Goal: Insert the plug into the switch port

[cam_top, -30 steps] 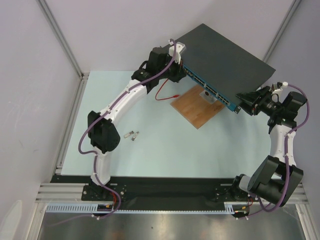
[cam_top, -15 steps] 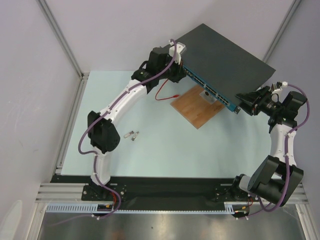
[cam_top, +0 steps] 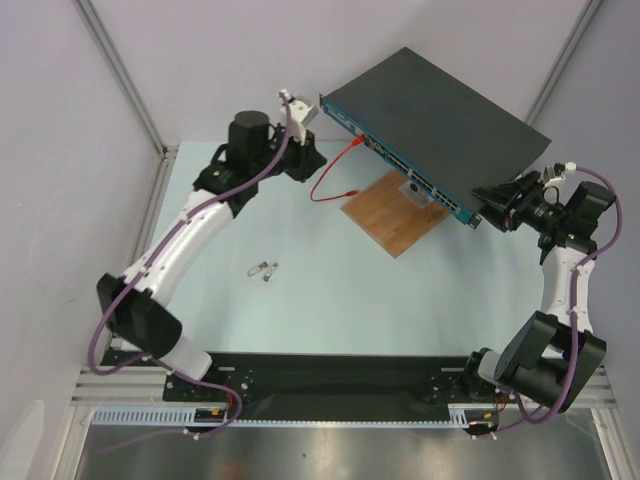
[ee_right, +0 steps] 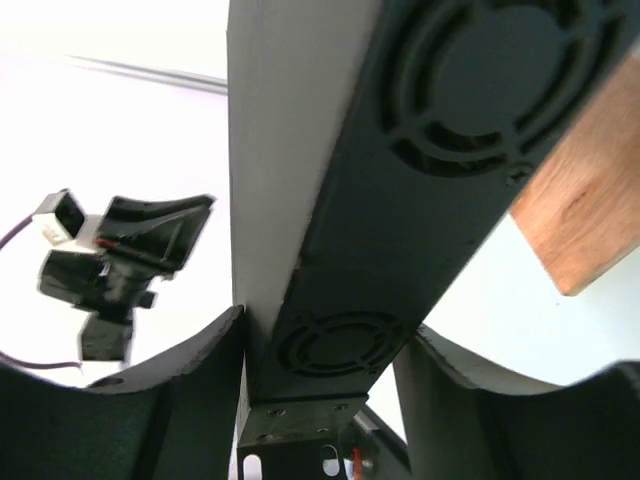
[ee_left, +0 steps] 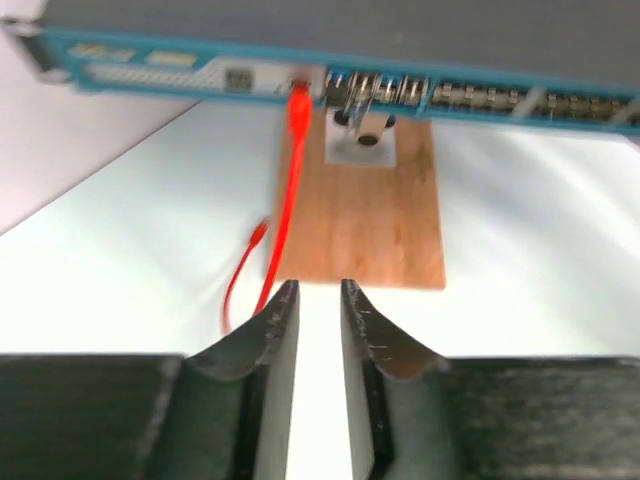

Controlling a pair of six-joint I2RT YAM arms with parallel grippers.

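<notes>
The switch (cam_top: 440, 110) is a flat black box with a blue port-lined front edge (ee_left: 500, 95), lying at the back. The red plug (ee_left: 298, 100) sits in a port near the left end of that edge. Its red cable (ee_left: 280, 230) trails down over the table. My left gripper (ee_left: 318, 290) is open and holds nothing. It hangs well back from the plug (cam_top: 358, 145), left of the switch. My right gripper (ee_right: 325, 325) is opening around the switch's right end (ee_right: 400, 200), one finger at either face.
A brown wooden board (cam_top: 395, 215) lies under the switch's front edge, with a small metal fitting (ee_left: 365, 130) on it. Two small loose connectors (cam_top: 265, 269) lie on the pale table. Frame posts and walls close in the left, back and right sides.
My left gripper has let go of the plug, opened and drawn back to the left, away from the switch. The plug stays in the port. The right gripper is opening.
</notes>
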